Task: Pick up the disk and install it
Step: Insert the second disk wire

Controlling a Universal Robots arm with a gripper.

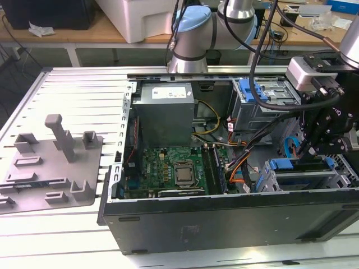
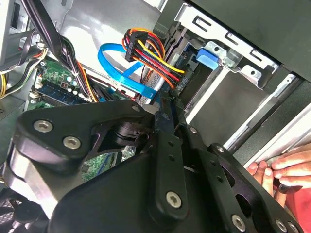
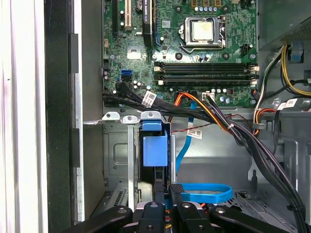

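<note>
There is one open computer case (image 1: pixel 224 224) on the bench (image 1: pixel 67 246), and one grey moulded tray (image 1: pixel 50 168) lies beside it. The case holds one green motherboard (image 1: pixel 162 168) with one processor socket (image 3: pixel 202 30), and one grey power-supply box (image 1: pixel 166 103). Two blue plastic carriers show in the exterior view: one at the disk (image 1: pixel 294 164) and one on the far bay (image 1: pixel 252 89). One flat blue cable (image 3: pixel 204 190) loops in the first wrist view. There is one robot arm (image 1: pixel 190 28) with one pincer (image 1: pixel 310 147). One person's hand (image 2: pixel 286 167) shows in the second wrist view.

Wooden workbench (image 1: pixel 106 33) behind slatted metal table (image 1: pixel 78 89)
</note>
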